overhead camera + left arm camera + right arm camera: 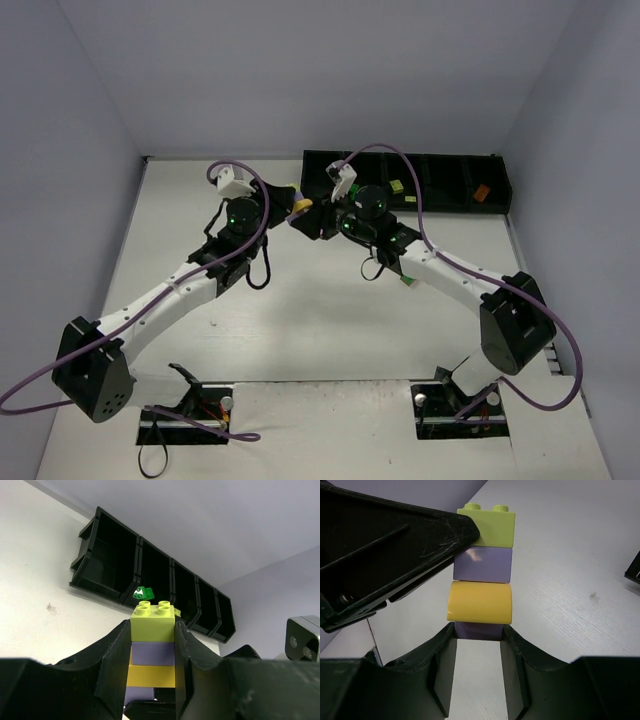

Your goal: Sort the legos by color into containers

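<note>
The top external camera looked down from above and behind over the whole table [310, 320]. Each wrist camera sat close behind its jaws, facing out between them; both shared the brick stack [152, 652] from opposite sides, the containers [100, 555] beyond the left jaws

White table [300, 320], pale lavender walls [300, 70] back + both sides, even soft light.

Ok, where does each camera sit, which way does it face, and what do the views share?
Top external: above and behind the robot, looking down on the table; left arm and right arm show.
Left wrist: faces the black tray; left end effector clamps the brick stack.
Right wrist: faces the stack's other side; right end effector grips its bottom lavender brick.
Shared: both wrist views show that stack.
</note>
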You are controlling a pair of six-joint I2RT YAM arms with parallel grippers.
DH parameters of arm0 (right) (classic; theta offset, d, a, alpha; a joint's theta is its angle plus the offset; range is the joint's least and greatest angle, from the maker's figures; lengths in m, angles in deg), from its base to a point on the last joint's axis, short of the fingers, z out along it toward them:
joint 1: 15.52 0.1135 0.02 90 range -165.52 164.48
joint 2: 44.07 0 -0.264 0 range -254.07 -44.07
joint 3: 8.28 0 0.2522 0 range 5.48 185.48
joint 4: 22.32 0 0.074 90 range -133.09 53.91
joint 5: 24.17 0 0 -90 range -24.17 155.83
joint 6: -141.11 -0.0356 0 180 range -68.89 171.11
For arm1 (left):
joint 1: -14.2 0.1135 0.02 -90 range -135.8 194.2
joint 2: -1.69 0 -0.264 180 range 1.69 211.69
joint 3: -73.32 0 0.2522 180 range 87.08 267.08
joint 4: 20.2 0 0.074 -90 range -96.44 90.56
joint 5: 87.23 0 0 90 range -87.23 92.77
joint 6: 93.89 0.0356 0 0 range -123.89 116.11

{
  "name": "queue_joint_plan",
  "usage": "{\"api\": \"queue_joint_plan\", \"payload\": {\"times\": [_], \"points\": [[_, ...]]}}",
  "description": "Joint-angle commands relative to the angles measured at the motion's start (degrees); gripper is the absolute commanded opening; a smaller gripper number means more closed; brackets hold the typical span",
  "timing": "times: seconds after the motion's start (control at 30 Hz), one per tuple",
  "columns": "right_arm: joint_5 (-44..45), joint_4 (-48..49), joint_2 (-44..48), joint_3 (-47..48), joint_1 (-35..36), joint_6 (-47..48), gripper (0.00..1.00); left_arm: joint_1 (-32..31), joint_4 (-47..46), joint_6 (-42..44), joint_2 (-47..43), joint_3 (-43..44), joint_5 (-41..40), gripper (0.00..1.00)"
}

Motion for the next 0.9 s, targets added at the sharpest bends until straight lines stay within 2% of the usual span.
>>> {"api": "queue_joint_plan", "payload": {"times": [0.0, 0.53, 0.87], "points": [[0.7, 3.9, 3.3, -1.3, 0.0, 0.9, 0.00, -0.4, -4.0, 2.0, -1.8, 0.7, -1.5, 0.00], [0.6, -1.1, 5.5, -3.3, 0.1, 6.2, 0.00, -0.4, -4.5, 3.9, -1.0, 1.3, -1.3, 0.00], [0.4, -2.7, 6.2, -4.6, -0.5, 6.2, 0.00, -0.3, -4.7, 4.7, -1.4, 0.8, -2.3, 0.00]]}}
